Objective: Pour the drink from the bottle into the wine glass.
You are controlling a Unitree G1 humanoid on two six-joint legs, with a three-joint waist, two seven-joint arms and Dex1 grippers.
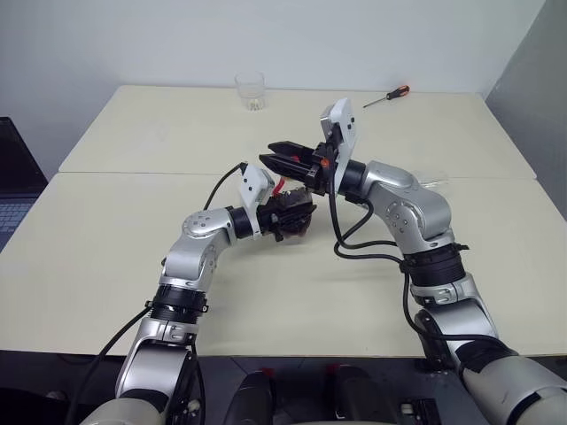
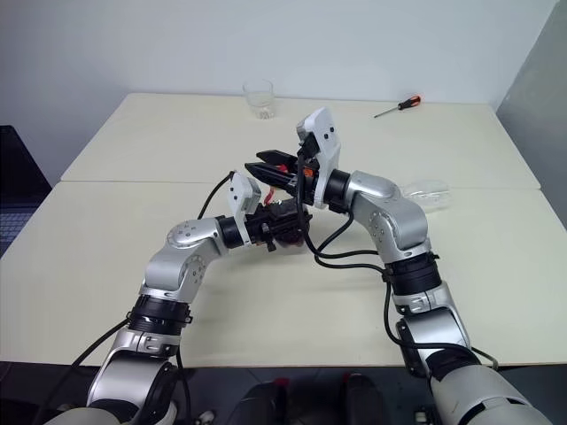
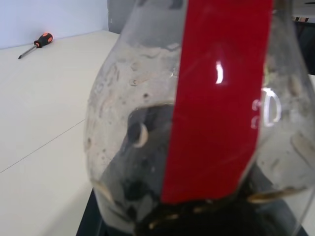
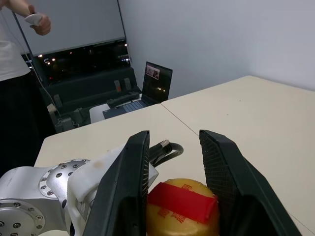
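tumbler (image 1: 251,90) far back, screwdriver (image 1: 387,96) (clear middle)

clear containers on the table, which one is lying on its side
The wine glass, lying on its side beside the right arm. The short tumbler stands upright at the far edge, and the bottle is held in the left tool.

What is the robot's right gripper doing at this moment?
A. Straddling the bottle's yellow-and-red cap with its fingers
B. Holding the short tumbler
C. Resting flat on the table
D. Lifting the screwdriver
A: in the right wrist view the right gripper has a black finger on either side of the yellow-and-red cap of the bottle, which the left gripper holds.
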